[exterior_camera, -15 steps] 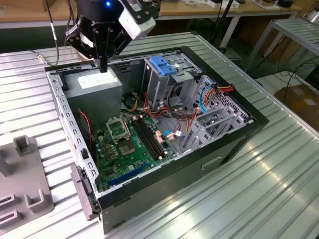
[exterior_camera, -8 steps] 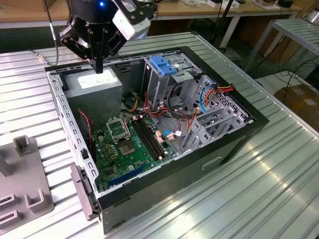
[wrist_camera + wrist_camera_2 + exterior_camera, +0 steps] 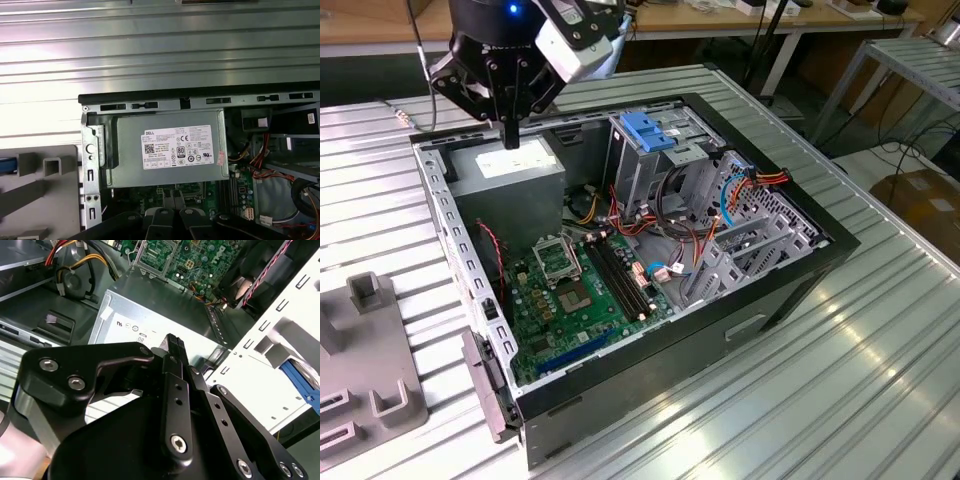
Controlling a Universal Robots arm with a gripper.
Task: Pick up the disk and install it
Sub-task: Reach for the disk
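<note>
My gripper (image 3: 512,138) hangs over the back corner of the open computer case (image 3: 790,290), on the exterior view's left, just above the grey power-supply box (image 3: 515,175). Its two black fingers are pressed together with nothing between them, as the second wrist view shows at the gripper (image 3: 172,341). In the first wrist view the gripper (image 3: 175,199) sits near the white-labelled power supply (image 3: 167,150). The disk is out of view. A blue strip (image 3: 7,166) shows at a grey fixture (image 3: 45,165) beside the case; I cannot tell whether it belongs to the disk.
Inside the case lie the green motherboard (image 3: 575,290), loose cables (image 3: 670,235) and a metal drive cage with a blue handle piece (image 3: 650,130). The case stands on a ribbed metal table (image 3: 840,400). The grey fixture (image 3: 365,360) sits at the exterior view's left.
</note>
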